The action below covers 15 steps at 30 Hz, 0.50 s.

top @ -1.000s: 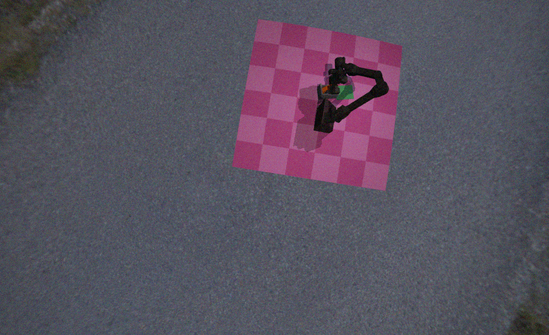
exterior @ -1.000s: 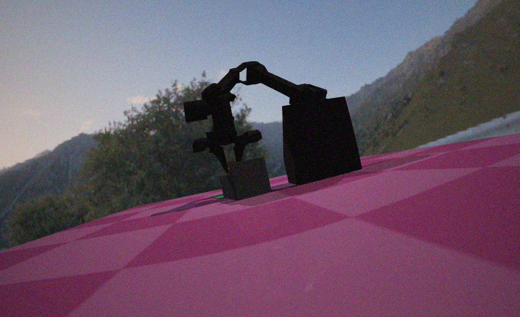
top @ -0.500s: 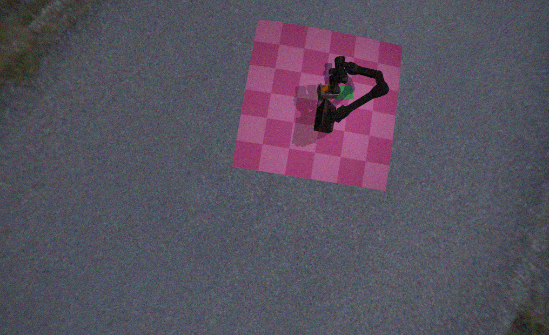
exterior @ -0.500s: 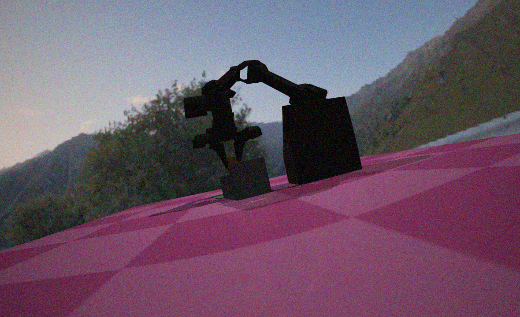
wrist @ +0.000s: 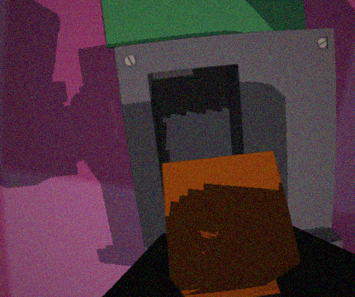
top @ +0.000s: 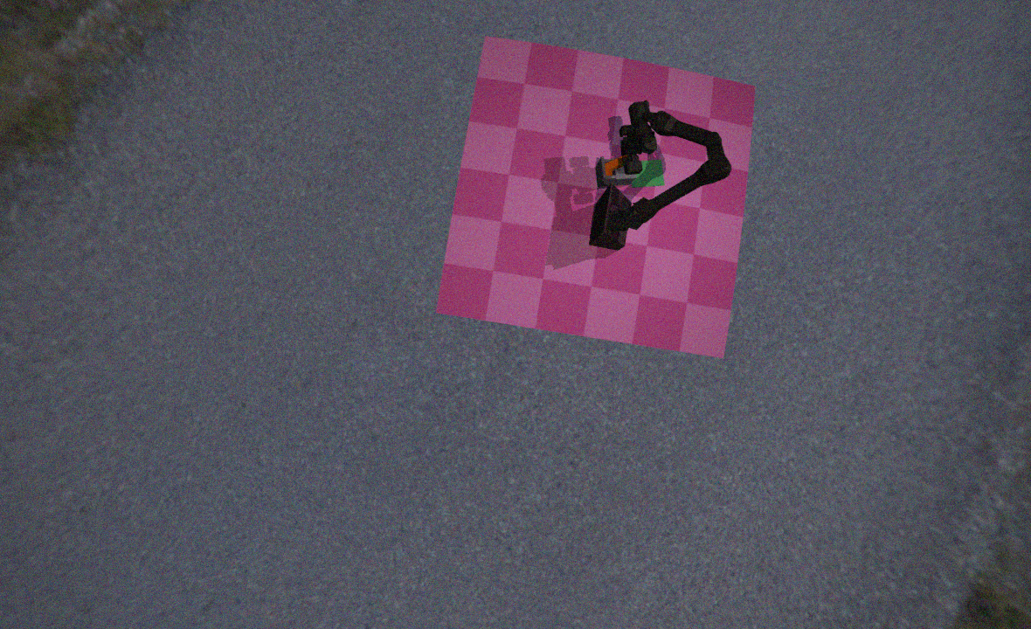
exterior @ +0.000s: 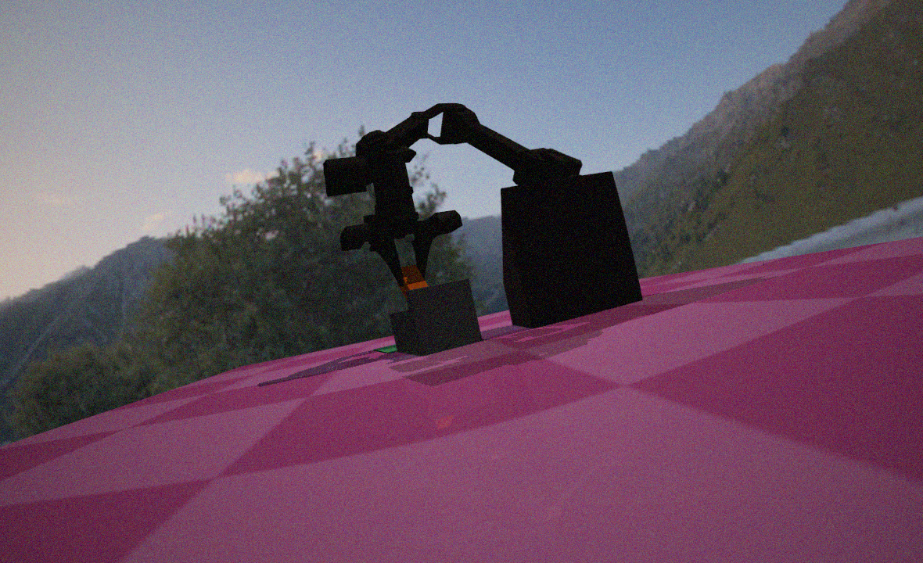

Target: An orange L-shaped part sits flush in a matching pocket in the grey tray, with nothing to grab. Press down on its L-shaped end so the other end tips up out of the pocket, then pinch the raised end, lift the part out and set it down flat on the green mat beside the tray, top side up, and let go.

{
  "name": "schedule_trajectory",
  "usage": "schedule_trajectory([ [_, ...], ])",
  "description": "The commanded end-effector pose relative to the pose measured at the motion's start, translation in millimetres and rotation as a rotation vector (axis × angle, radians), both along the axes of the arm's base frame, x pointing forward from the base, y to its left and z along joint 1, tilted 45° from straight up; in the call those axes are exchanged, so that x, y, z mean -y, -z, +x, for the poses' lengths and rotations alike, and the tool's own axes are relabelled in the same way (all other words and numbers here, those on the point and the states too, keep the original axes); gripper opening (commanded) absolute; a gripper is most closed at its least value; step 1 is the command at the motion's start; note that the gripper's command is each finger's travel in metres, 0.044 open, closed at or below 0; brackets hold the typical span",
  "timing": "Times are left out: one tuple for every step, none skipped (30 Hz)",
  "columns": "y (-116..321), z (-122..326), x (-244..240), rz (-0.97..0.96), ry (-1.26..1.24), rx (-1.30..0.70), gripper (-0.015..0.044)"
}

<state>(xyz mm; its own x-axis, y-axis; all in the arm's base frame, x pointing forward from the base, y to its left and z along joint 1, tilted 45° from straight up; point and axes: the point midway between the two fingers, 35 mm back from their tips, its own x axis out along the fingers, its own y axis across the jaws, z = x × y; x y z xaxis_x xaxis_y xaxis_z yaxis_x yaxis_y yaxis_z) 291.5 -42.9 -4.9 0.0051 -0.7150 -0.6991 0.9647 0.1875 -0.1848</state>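
The orange part (top: 612,166) (exterior: 414,277) (wrist: 227,214) is up at the top of the grey tray (exterior: 443,318) (wrist: 310,124), its raised block facing the wrist camera. My gripper (exterior: 413,280) (wrist: 222,239) is shut on this block, one finger on each side. In the wrist view the part covers the near end of the dark pocket, and the pocket's far end shows empty. The part's lower end is hidden, so I cannot tell whether it is clear of the pocket. The green mat (top: 650,173) (exterior: 386,348) (wrist: 177,18) lies flat beyond the tray.
The arm's dark base block (top: 607,223) (exterior: 566,252) stands close to the tray. Two screw heads, one at the left (wrist: 130,60) and one at the right (wrist: 322,43), sit on the tray's far rim. The pink checkered surface (top: 566,305) (exterior: 450,448) lies around everything.
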Motion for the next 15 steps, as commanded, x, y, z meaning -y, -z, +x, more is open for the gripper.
schedule_trajectory([
  [-5, 2, -7, 0.010, -0.001, 0.007, 0.0000],
  [-6, 2, -8, 0.010, -0.001, 0.007, 0.0000],
  [-7, 2, -10, 0.010, -0.001, 0.007, 0.0000],
  [-8, 2, -11, 0.010, -0.001, 0.007, 0.0000],
  [-9, 2, -12, 0.010, -0.001, 0.007, 0.0000],
  [-10, 1, -13, 0.010, -0.001, 0.007, 0.0000],
  [-11, 1, -14, 0.010, -0.001, 0.007, 0.0000],
  [-12, 1, -15, 0.010, -0.001, 0.007, 0.0000],
  [-13, 1, -16, 0.010, -0.001, 0.007, 0.0000],
  [-14, 1, -17, 0.010, -0.001, 0.007, 0.0000],
  [-15, 1, -18, 0.010, -0.001, 0.007, 0.0000],
  [-17, 1, -19, 0.010, -0.001, 0.007, 0.0000],
  [-18, 1, -21, 0.010, -0.001, 0.007, 0.0000],
  [-19, 1, -22, 0.010, -0.001, 0.007, 0.0000],
  [-20, 1, -23, 0.011, -0.001, 0.007, 0.0000],
])
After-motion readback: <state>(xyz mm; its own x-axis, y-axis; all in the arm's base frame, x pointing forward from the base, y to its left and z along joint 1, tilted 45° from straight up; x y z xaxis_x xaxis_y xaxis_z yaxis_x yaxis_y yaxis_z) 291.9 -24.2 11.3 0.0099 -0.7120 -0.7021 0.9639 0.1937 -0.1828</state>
